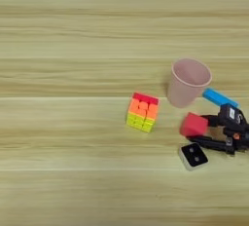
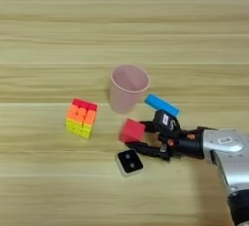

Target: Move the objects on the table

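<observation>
Table (image 1: 63, 35): light wood grain, long plank lines, fills both views. Right arm's silver forearm (image 2: 228, 154) enters from lower right.

Pink cup (image 2: 127, 87) upright, mouth open, right of centre. Puzzle cube (image 2: 81, 118), red, orange and yellow squares, stands alone to the cup's left, well apart from the gripper.

Gripper (image 2: 141, 137) reaches leftward, black fingers spread to either side of the red cube (image 2: 132, 130). Cube appears held between them, though contact on the far finger is hard to confirm.

Blue flat block (image 2: 161, 104) lies just behind the gripper, near the cup's base. Small black-and-white tile (image 2: 130, 162) sits just below the lower finger.

Progress, as judged: red cube being handled, not placed anywhere clear. Puzzle cube, block and tile look untouched.
</observation>
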`<state>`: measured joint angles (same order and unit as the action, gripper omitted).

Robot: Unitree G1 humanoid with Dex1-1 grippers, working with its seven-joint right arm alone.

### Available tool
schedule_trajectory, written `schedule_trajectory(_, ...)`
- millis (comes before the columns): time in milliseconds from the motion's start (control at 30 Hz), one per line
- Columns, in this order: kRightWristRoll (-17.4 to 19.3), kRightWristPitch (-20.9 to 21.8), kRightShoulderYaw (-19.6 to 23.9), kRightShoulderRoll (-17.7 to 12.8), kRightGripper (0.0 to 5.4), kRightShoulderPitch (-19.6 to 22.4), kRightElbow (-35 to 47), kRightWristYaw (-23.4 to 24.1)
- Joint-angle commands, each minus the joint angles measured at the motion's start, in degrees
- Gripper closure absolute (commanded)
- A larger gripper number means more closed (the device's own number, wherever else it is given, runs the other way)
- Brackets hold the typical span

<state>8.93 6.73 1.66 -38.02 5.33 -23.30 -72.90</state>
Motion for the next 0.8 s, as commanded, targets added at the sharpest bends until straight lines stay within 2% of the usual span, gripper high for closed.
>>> schedule_trajectory(33,0.4,1.0,1.2,-2.0,2.21,3.5,1.5,2.0)
schedule_trajectory(700,1.5,1.1,2.6,-2.5,0.04,4.7,1.0,2.0)
schedule_trajectory(800,1.8,1.1,3.1,-2.7,0.04,4.8,1.2,2.0)
